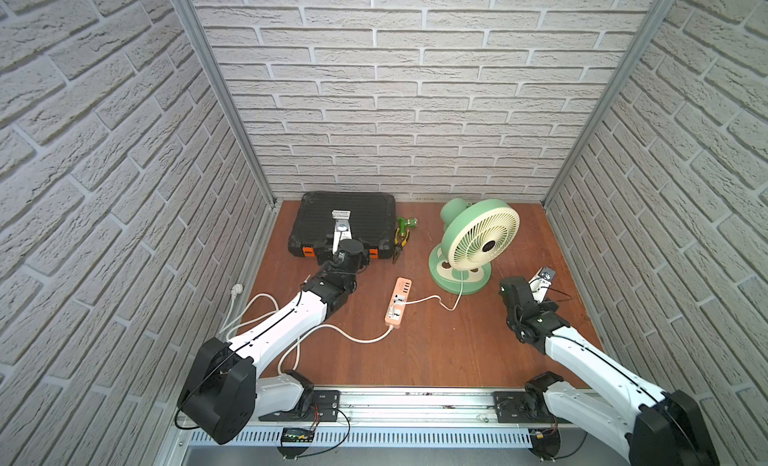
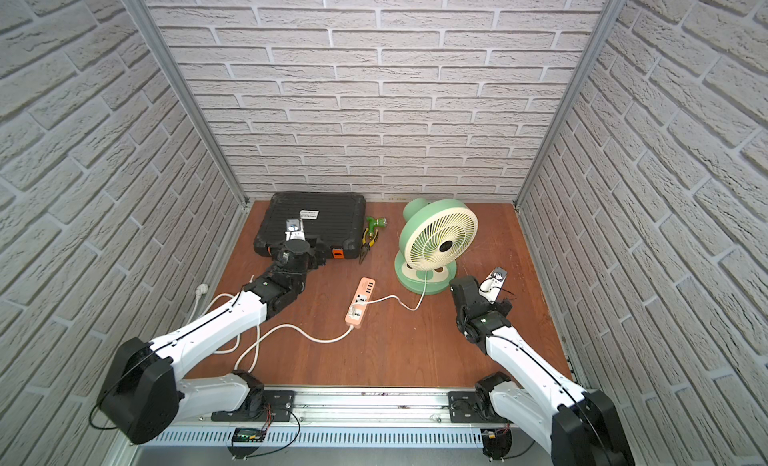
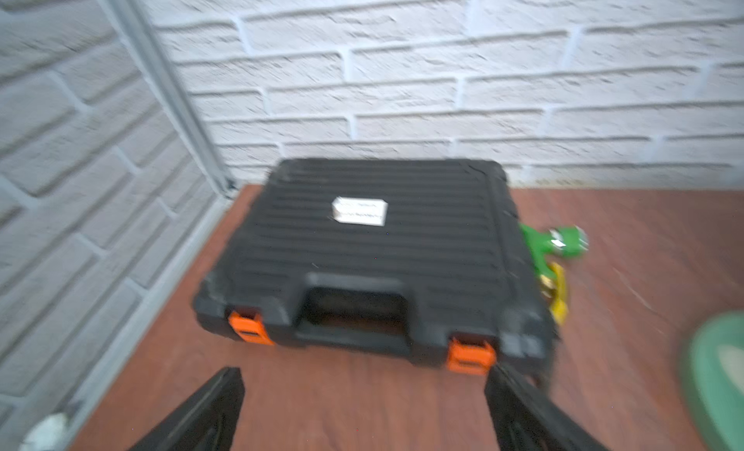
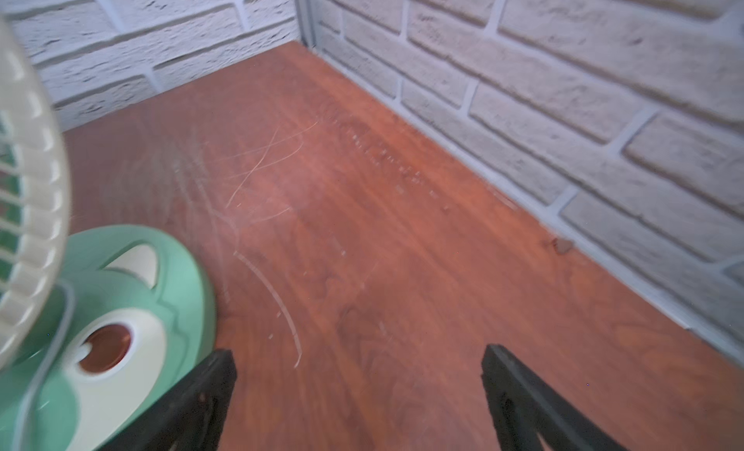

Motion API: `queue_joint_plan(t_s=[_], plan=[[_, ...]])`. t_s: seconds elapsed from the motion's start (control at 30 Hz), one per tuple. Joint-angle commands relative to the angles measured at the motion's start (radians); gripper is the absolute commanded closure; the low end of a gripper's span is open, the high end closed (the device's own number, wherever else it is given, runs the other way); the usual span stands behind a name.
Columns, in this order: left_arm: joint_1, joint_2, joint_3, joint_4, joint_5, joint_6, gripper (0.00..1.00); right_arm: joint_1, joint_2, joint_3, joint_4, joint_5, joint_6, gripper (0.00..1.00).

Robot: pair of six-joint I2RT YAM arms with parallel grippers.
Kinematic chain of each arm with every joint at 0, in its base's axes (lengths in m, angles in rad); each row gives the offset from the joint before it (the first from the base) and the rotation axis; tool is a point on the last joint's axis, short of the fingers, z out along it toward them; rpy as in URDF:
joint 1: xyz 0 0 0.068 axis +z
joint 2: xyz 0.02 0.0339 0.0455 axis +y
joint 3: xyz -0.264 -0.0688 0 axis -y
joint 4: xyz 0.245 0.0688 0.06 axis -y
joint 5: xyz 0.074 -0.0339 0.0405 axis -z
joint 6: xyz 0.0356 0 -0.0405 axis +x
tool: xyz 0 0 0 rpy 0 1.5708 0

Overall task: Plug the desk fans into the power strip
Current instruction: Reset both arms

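Mint-green desk fan: cream round grille, dark hub, upright on its round base at the rear right of the wooden table. The grille faces the robot, tilted slightly up.
Salmon-pink power strip: mid-table, near the fan base. Its long axis runs front to back, with the USB end rearward.
Fan cord: thin and white, it reaches a middle socket.
Left gripper: jaws apart and empty, facing the black toolcase.
Right gripper: jaws apart and empty, beside the fan base.

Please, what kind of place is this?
Probably a robot test booth dressed as a workshop: brick-pattern wall panels between aluminium posts, robot arms bolted to a front rail, a black toolcase on the wooden tabletop.
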Motion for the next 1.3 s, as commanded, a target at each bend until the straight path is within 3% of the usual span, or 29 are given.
queue_joint_plan(t_s=[0.0, 0.1, 0.17, 0.23, 0.3, 0.43, 0.57, 0.63, 0.7, 0.77, 0.8, 0.87, 0.93, 1.0, 1.1, 1.27], plan=[[0.169, 0.047, -0.086, 0.182, -0.067, 0.124, 0.02, -0.023, 0.075, 0.041, 0.222, 0.191, -0.192, 0.01], [0.317, 0.041, -0.187, 0.207, 0.042, 0.047, 0.02, -0.052, 0.181, 0.020, 0.445, 0.230, -0.443, 0.01], [0.354, 0.009, -0.266, 0.261, 0.060, 0.045, 0.02, -0.096, 0.251, -0.007, 0.555, 0.131, -0.525, 0.01], [0.358, -0.007, -0.305, 0.321, 0.060, 0.064, 0.02, -0.129, 0.313, -0.032, 0.662, 0.011, -0.570, 0.01], [0.357, 0.001, -0.280, 0.246, 0.097, 0.102, 0.02, -0.135, 0.300, -0.020, 0.611, -0.115, -0.576, 0.01], [0.306, 0.086, -0.318, 0.358, 0.067, 0.191, 0.02, -0.146, 0.293, -0.141, 0.923, -0.327, -0.690, 0.01], [0.287, 0.125, -0.369, 0.541, 0.234, 0.286, 0.02, -0.214, 0.465, -0.245, 1.360, -0.490, -0.695, 0.01], [0.302, 0.133, -0.422, 0.670, 0.308, 0.316, 0.02, -0.221, 0.456, -0.219, 1.242, -0.576, -0.697, 0.01], [0.327, 0.221, -0.496, 0.901, 0.325, 0.301, 0.02, -0.224, 0.553, -0.214, 1.374, -0.574, -0.716, 0.01], [0.333, 0.302, -0.503, 0.975, 0.389, 0.323, 0.02, -0.231, 0.486, -0.193, 1.247, -0.583, -0.687, 0.01], [0.326, 0.311, -0.481, 0.925, 0.373, 0.327, 0.02, -0.241, 0.477, -0.175, 1.174, -0.597, -0.676, 0.01], [0.372, 0.293, -0.429, 0.805, 0.445, 0.287, 0.02, -0.249, 0.525, -0.170, 1.247, -0.600, -0.685, 0.01], [0.411, 0.283, -0.398, 0.732, 0.470, 0.243, 0.02, -0.247, 0.501, -0.154, 1.191, -0.604, -0.683, 0.01], [0.411, 0.284, -0.404, 0.741, 0.454, 0.236, 0.02, -0.248, 0.486, -0.121, 1.097, -0.614, -0.681, 0.01], [0.394, 0.286, -0.404, 0.751, 0.418, 0.248, 0.02, -0.248, 0.517, -0.143, 1.190, -0.612, -0.688, 0.01], [0.394, 0.287, -0.405, 0.750, 0.420, 0.248, 0.02, -0.248, 0.496, -0.130, 1.129, -0.611, -0.684, 0.01]])
